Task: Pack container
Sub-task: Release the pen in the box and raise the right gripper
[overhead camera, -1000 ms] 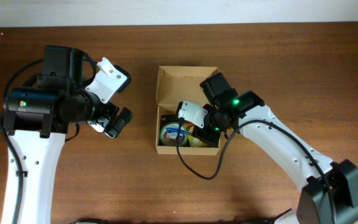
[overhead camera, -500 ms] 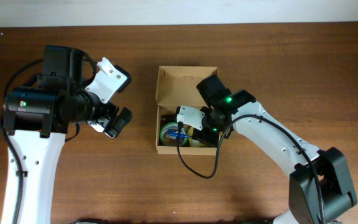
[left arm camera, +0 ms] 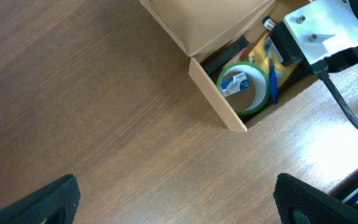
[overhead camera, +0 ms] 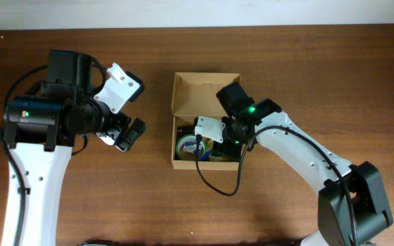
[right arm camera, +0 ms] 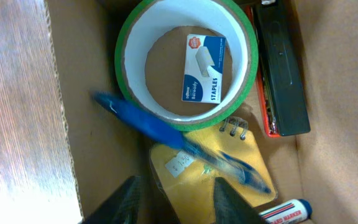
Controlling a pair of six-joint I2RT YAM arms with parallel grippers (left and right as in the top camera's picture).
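Right claw (right arm camera: 179, 190) partly parted, gripping nothing; blurred blue pen (right arm camera: 154, 127) just ahead of its 2 tips, crossing the green tape roll (right arm camera: 246, 59). Rise straight, clearing the cardboard box (right arm camera: 56, 93) walls.

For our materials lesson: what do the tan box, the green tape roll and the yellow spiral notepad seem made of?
Tan rectangular box: matte corrugated cardboard; fluting shows along its cut edge. Green tape roll: probably smooth plastic or paper tape on a white card core. Yellow spiral notepad: matte card cover, apparently, with a shiny wire coil.
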